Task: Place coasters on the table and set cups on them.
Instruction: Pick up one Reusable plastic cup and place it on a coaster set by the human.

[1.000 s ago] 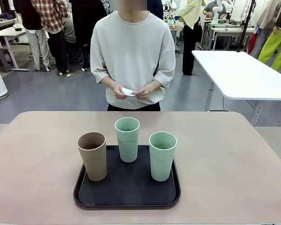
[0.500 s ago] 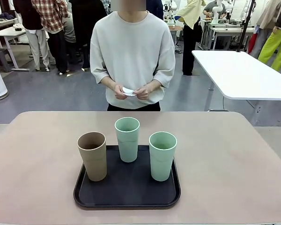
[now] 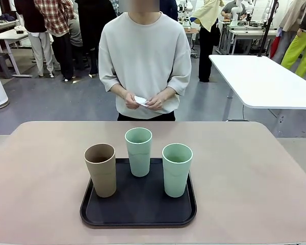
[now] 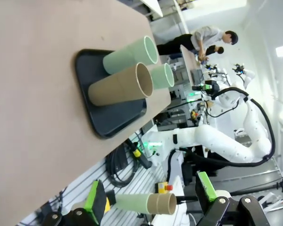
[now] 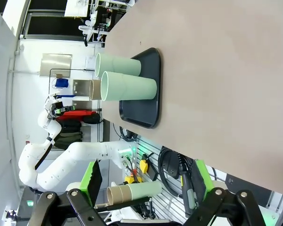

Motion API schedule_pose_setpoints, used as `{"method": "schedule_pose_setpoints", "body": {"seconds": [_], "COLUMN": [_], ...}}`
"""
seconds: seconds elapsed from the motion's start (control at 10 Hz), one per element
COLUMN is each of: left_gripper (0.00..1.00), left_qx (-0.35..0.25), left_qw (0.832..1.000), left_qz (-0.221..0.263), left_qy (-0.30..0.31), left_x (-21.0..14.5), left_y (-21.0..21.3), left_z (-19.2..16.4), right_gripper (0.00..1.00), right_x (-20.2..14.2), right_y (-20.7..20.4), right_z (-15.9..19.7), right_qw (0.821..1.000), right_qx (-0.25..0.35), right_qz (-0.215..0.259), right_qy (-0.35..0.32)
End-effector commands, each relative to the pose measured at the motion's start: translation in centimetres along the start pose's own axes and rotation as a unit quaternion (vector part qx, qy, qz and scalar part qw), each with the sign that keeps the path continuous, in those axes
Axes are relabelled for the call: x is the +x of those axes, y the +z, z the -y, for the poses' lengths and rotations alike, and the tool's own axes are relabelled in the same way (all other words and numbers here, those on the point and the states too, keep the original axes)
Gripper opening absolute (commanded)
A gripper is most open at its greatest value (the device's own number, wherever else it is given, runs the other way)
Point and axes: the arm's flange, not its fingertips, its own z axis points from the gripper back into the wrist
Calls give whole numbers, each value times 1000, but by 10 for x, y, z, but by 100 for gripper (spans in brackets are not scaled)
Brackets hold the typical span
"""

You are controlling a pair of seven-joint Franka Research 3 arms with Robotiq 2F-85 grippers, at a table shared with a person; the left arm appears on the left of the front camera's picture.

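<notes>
On a black tray (image 3: 137, 218), near the front middle of the tan table (image 3: 41, 168), all standing up straight: a brown cup (image 3: 101, 171) on the left, a green cup (image 3: 138, 152) at the back in the middle, and a second green cup (image 3: 177, 170) on the right. Close together, but not touching. All with the open end up.

At the far side of the table, a person (image 3: 145, 56) in a pale sweater, standing and facing the tray. Both hands (image 3: 130, 99) held close together in front of the belly. Pinched between the fingers, the coasters (image 3: 139, 100): small, white and flat. Too small to tell how many. Well apart from the cups, and up in the air, not on the table.

In the left wrist view, the left gripper (image 4: 148, 186) wide open, green pads far apart, holding nothing. Up above the table, well away from the tray, with the cups seen sideways.

In the right wrist view, the right gripper (image 5: 146, 175) wide open too, holding nothing. Also well away from the tray and the cups.

Behind the person, on the right, a white table (image 3: 265, 81). Farther back, other people standing around.
</notes>
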Motion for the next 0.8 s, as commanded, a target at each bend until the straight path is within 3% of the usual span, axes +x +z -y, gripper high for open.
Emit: {"method": "schedule_pose_setpoints", "body": {"seconds": [0.0, 0.7], "left_gripper": [100, 100], "left_qx": [-4, -4], "left_qw": [1000, 1000], "left_qz": [3, 3], "left_qy": [-3, -3], "left_x": [-1, -1], "left_y": [2, 2], "left_z": [-1, -1], "right_gripper": [100, 100], "right_x": [2, 2], "right_y": [-1, -1], "right_z": [-1, -1], "right_qw": [1000, 1000], "right_qx": [6, 6], "right_qz": [2, 2], "right_qy": [2, 2]}}
